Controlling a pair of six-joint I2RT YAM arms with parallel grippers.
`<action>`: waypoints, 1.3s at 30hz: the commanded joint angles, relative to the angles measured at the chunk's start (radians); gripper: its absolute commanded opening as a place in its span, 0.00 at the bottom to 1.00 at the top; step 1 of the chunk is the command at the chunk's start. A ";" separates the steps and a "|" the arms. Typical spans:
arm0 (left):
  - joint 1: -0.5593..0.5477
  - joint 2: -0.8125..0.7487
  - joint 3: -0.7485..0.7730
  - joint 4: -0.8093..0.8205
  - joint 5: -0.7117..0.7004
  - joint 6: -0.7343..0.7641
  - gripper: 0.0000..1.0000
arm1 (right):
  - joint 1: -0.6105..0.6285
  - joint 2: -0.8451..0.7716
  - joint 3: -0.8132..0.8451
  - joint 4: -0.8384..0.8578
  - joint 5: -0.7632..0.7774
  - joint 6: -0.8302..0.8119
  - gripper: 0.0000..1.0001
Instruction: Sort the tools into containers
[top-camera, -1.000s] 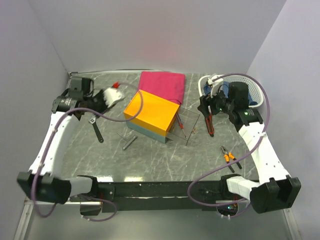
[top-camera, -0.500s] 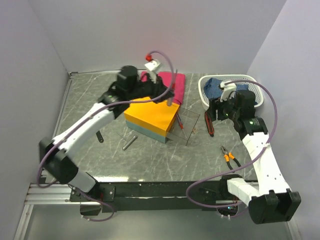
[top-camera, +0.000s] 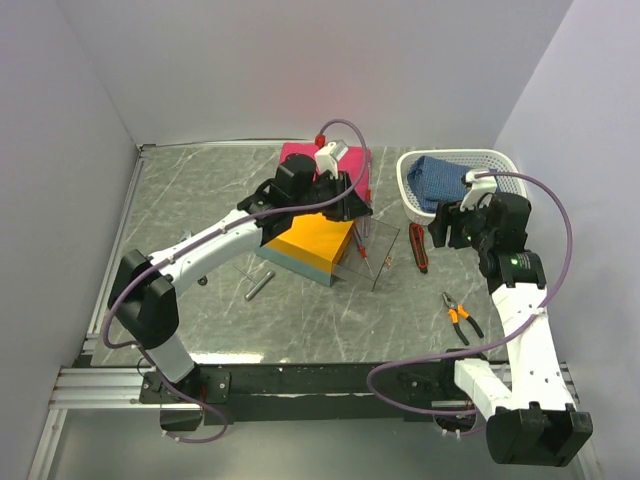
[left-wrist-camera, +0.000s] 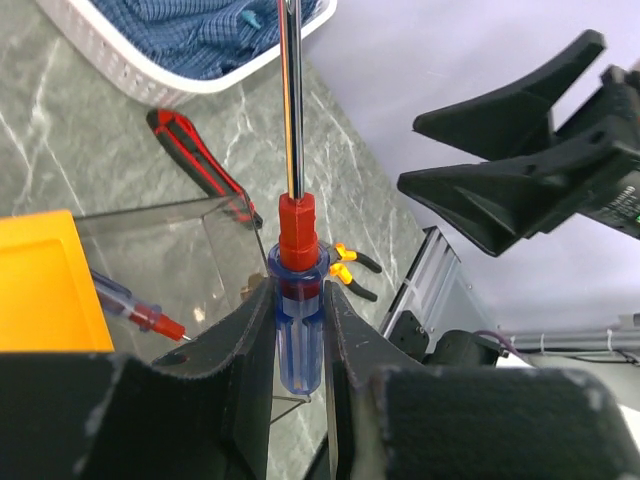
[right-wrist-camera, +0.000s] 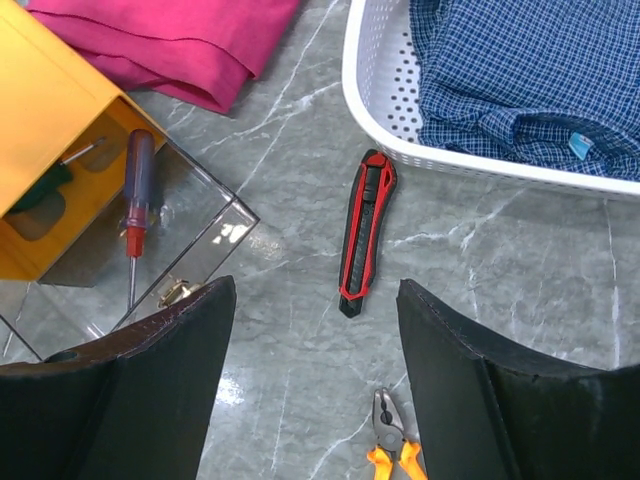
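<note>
Screwdriver (left-wrist-camera: 297, 250) with a blue handle and red collar is clamped between the jaws of my left gripper (left-wrist-camera: 298, 310), held above the clear section (left-wrist-camera: 170, 240) at the end of the orange-topped box (top-camera: 305, 235). A second screwdriver (right-wrist-camera: 135, 185) lies in that clear section. My right gripper (right-wrist-camera: 315, 290) hangs open and empty over the red-and-black tool (right-wrist-camera: 365, 232), which lies on the table (right-wrist-camera: 520, 260) just beside the white basket (right-wrist-camera: 375, 130). A blue cloth (right-wrist-camera: 520, 70) lies in the basket. I see orange pliers (top-camera: 458, 314) nearer the right arm's base and a thin grey tool (top-camera: 257, 287) by the box's near-left side.
</note>
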 joint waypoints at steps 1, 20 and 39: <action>-0.030 0.002 -0.029 0.037 -0.044 -0.032 0.01 | -0.013 -0.026 -0.018 0.034 -0.029 0.012 0.73; -0.092 0.080 -0.070 -0.038 -0.087 0.019 0.38 | -0.011 -0.010 -0.075 0.090 -0.102 0.049 0.73; 0.172 -0.220 0.169 -0.242 -0.170 0.549 0.91 | 0.093 0.057 0.068 0.097 -0.240 0.005 0.73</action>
